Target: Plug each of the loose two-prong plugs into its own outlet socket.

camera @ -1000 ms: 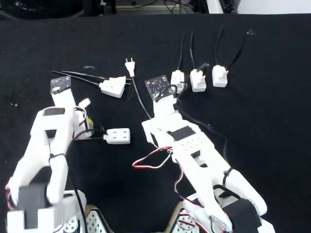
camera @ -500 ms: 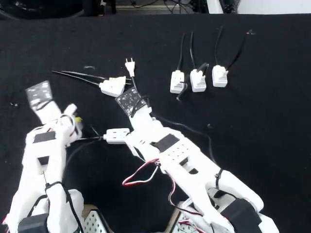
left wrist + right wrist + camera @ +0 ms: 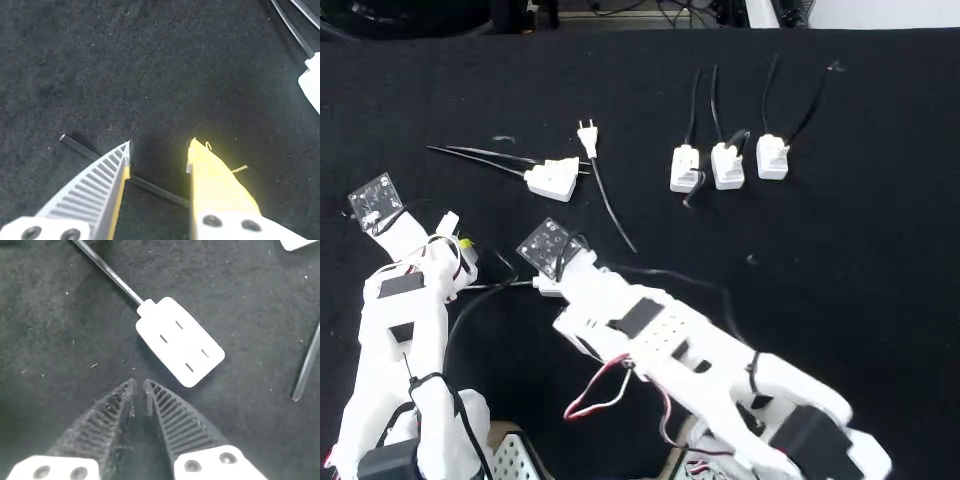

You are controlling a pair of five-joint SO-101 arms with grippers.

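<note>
Right claw (image 3: 140, 386) swung from upper centre to lower left of the high view; left claw (image 3: 159, 146) pulled back toward left edge.
Right claw nearly closed, empty, just short of white outlet socket (image 3: 180, 341); left claw open over black cable (image 3: 80, 146); loose plug (image 3: 587, 135) upper centre of counter (image 3: 840, 250).

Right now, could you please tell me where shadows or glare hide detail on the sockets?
High view: even light, but the far row's middle socket glares white on the black cloth, slots lost. Right wrist view: no glare; the outlet block's slots read plainly, soft shadow beside it. Left wrist view: the left pincer shades the cloth beneath.
</note>
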